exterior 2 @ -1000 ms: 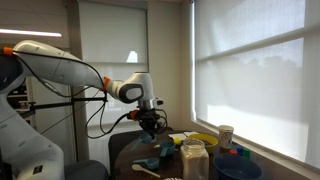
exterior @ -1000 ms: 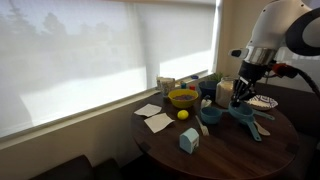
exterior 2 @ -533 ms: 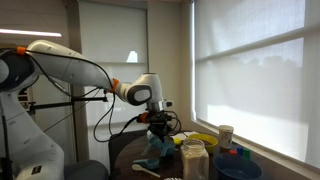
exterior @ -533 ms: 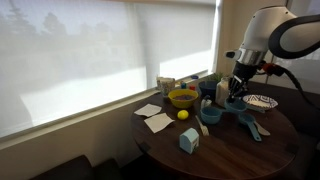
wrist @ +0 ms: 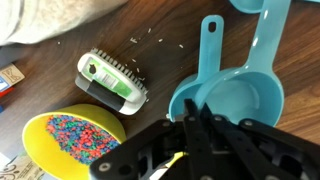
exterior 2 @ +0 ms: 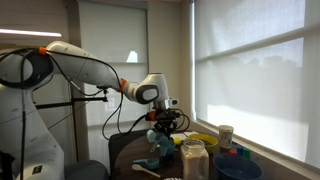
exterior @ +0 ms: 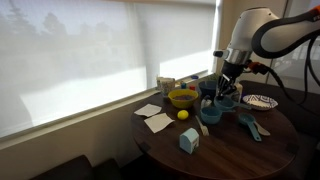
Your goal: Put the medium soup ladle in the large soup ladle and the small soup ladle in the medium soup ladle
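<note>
My gripper (wrist: pixel 195 120) comes in from the bottom of the wrist view, its fingers closed together on the rim of a teal-blue scoop, the medium soup ladle (wrist: pixel 248 95). I hold it just above and beside the large soup ladle (wrist: pixel 208 45), which lies on the dark table with its handle pointing away. In an exterior view the gripper (exterior: pixel 225 90) hangs over the large ladle (exterior: pixel 209 114). The small soup ladle (exterior: pixel 247 123) lies further right on the table. In another exterior view the gripper (exterior 2: pixel 165 127) hangs above teal scoops (exterior 2: pixel 159 147).
A yellow bowl (wrist: pixel 75 140) of coloured sprinkles and a white-and-green brush (wrist: pixel 113 80) lie close to the left of the ladles. A lemon (exterior: pixel 183 114), paper sheets (exterior: pixel 155 121), a light blue box (exterior: pixel 188 140) and a plate (exterior: pixel 262 101) share the round table. A jar (exterior 2: pixel 193 160) stands in front.
My gripper has moved left from the right-hand ladles with a teal scoop in it, to above the ladle near the yellow bowl.
</note>
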### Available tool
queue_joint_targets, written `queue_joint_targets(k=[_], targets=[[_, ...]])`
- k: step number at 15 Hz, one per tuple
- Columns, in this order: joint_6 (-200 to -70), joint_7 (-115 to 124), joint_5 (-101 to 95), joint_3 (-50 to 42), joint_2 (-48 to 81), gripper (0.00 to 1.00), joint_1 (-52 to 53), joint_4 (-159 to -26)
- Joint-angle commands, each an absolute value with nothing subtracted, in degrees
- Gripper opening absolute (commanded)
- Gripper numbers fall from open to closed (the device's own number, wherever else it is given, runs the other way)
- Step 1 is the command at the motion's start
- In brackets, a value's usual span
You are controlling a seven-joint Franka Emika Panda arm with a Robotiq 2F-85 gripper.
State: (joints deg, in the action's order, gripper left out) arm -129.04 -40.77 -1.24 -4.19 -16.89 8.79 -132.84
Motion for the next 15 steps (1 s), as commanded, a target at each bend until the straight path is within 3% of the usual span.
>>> queue_joint_targets(k=[1,15], targets=[[-129.31,-43.48,1.54,-3.20,-12.55,0.01,9.36,-129.05],[-129.32,-48.16,0.72,-0.92,-6.89,0.01,8.00,-125.99]])
